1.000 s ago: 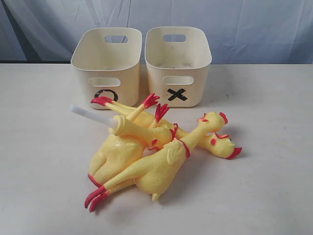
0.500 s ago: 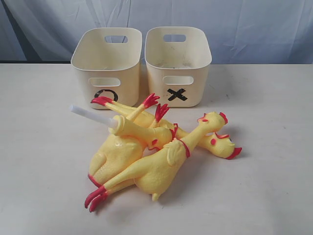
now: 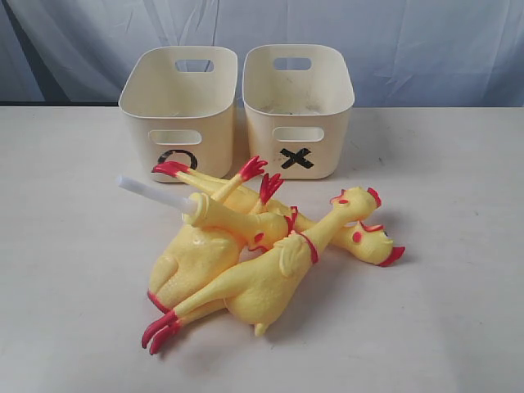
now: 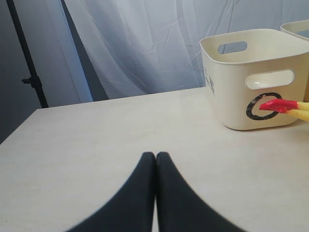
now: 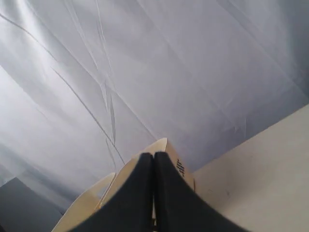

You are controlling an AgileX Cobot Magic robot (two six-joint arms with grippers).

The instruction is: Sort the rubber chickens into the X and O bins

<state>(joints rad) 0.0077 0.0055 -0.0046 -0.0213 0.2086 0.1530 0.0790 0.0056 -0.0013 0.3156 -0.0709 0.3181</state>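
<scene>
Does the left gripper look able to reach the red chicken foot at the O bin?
Probably yes: only bare table lies between the shut left gripper and that foot.

chicken pile (image 3: 246,270) crowds the o bin (image 3: 209,123) front; x bin (image 3: 327,139) top open.

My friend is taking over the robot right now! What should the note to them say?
Left gripper: shut, holding nothing, well above the pale table.
Right gripper: shut, holding nothing.
Things: three long yellow rubber chickens with red feet lie piled across each other on the table, just in front of the two cream-white plastic tubs. The O bin is on the left of the exterior view and the X bin on the right.
Done: nothing; no chicken shows in either bin.
Left: sort all three chickens.
</scene>
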